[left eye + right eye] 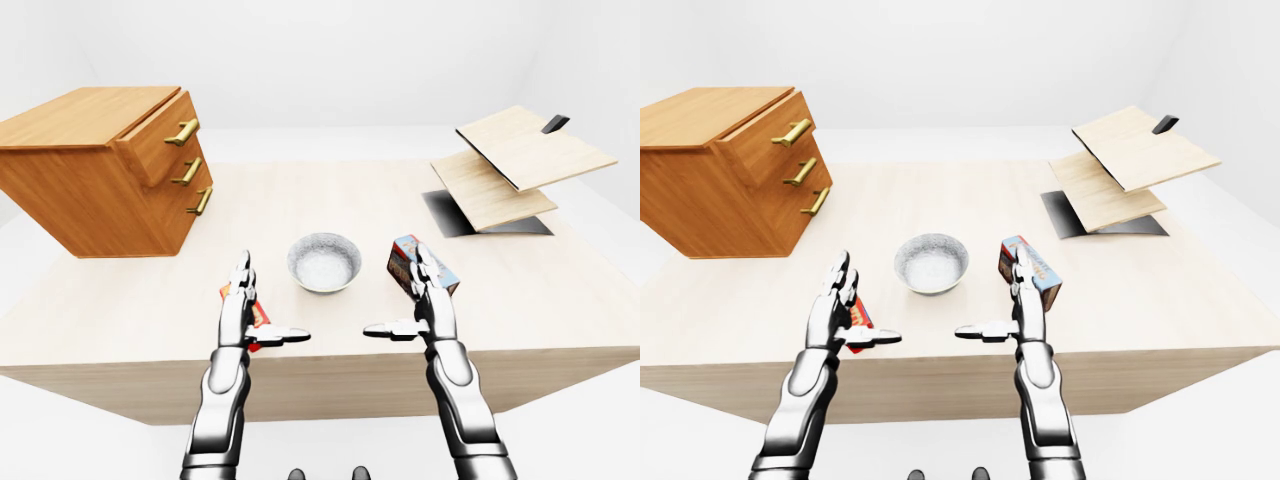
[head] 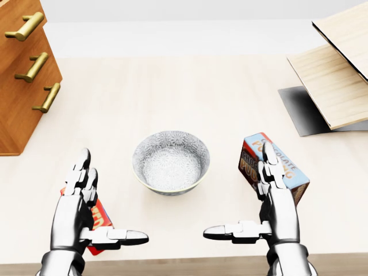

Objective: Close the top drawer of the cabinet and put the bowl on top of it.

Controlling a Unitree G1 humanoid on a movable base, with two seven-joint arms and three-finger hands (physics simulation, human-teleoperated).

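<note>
A wooden cabinet point(image 1: 90, 175) stands at the table's left, its top drawer point(image 1: 160, 135) pulled out a little, with brass handles. A grey-white patterned bowl point(image 2: 171, 161) sits upright in the middle of the table. My left hand point(image 2: 92, 215) hovers open to the bowl's lower left, thumb pointing right. My right hand point(image 2: 259, 210) hovers open to the bowl's lower right, thumb pointing left. Neither hand touches the bowl.
A small red box point(image 2: 99, 221) lies under my left hand. A blue and red pudding box point(image 2: 253, 154) stands behind my right hand. Tilted wooden boards point(image 1: 520, 160) on a dark stand occupy the table's right. The table's near edge point(image 1: 320, 365) runs below my hands.
</note>
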